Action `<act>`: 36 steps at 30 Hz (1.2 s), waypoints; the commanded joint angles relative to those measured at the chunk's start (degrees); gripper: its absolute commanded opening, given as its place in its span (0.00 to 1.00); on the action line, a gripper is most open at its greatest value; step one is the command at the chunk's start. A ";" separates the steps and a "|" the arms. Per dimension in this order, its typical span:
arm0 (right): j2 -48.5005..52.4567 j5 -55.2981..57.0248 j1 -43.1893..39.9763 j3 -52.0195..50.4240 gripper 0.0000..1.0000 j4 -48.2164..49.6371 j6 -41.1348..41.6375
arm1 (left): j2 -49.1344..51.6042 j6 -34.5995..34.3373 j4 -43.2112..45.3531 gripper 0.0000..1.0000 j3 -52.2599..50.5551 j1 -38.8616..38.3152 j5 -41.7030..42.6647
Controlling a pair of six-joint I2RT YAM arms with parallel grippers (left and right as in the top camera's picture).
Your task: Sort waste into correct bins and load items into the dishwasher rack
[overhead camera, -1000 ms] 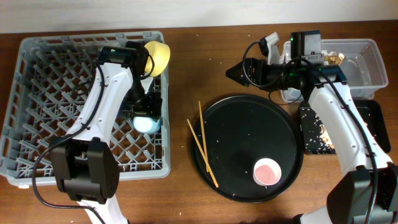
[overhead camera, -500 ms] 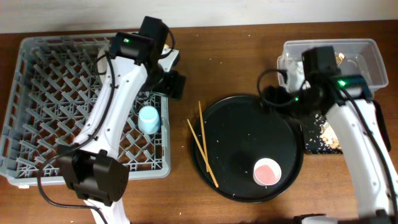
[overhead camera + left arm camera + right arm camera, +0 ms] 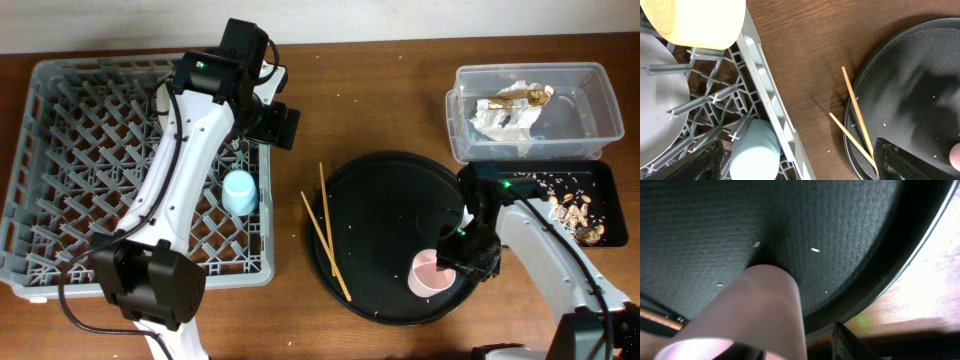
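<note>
The brown wooden surface [image 3: 380, 90] carries the grey dishwasher rack [image 3: 60, 150] and the round black tray [image 3: 390, 210]. The right claw [image 3: 462, 256] half hides the pale pink cup [image 3: 424, 274] on that tray, and I cannot tell its grip. The left claw [image 3: 283, 127] spreads wide and empty by the rack's right edge.

The wooden table [image 3: 350, 90] carries the rack [image 3: 80, 150] at left, a round tray [image 3: 390, 200] mid-table, the tub [image 3: 530, 152] and flat black tray [image 3: 605, 190] at right; chopsticks [image 3: 325, 225] straddle wood and round tray.
</note>
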 commanded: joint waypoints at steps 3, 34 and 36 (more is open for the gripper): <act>-0.15 0.76 -0.17 -1.18 0.04 1.92 1.90 | -0.13 0.66 0.09 0.95 0.66 0.13 -0.37; -1.81 -48.13 7.43 13.84 0.04 74.84 16.04 | -0.13 18.95 1.20 0.99 0.68 1.29 79.12; -1.11 -47.19 8.96 13.84 0.04 74.79 16.02 | -0.13 18.95 1.18 0.99 0.68 1.29 79.14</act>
